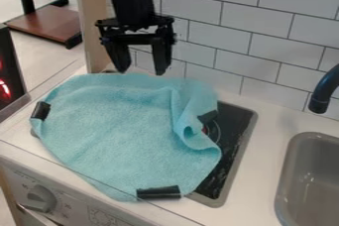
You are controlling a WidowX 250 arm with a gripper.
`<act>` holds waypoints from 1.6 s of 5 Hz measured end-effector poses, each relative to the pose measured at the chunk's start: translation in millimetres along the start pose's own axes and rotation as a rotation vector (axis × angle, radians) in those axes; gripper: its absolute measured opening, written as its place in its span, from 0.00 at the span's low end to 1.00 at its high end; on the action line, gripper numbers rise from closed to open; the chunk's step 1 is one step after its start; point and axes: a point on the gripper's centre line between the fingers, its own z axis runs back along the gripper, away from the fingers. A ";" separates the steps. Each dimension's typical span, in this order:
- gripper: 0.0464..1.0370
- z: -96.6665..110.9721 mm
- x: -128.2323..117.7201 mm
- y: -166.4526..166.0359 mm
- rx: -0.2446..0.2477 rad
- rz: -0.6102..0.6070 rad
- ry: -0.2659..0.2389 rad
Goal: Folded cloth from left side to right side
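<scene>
1. Cloth [119, 126], pale blue and roughly round with no clear long axis, lay spread below the gripper [141, 72] and toward the near side of the counter [261, 178]
2. From where I stood, the left edge, with its black patch [41, 111], sat down and to the left of the fingertips; I judged that edge the one to take and carry rightward
3. The gripper hung wide, its two fingers well apart, nothing between them
4. The cloth's right side was rumpled over the dark stove top [236, 133], and I reckoned a fold might snag or bunch there
5. Beyond the stove, apart from the cloth, the grey sink [316, 190] held only glints of light that I could make out, with the black faucet [324, 91] above
</scene>
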 end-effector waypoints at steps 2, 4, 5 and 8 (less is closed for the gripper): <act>0.96 16.6 -23.8 39.6 0.183 0.130 -0.075; 0.96 19.4 -30.9 102.6 0.134 0.276 -0.053; 0.96 16.0 -35.8 131.6 0.056 0.374 0.001; 0.96 -5.6 -68.8 138.0 0.088 0.291 0.042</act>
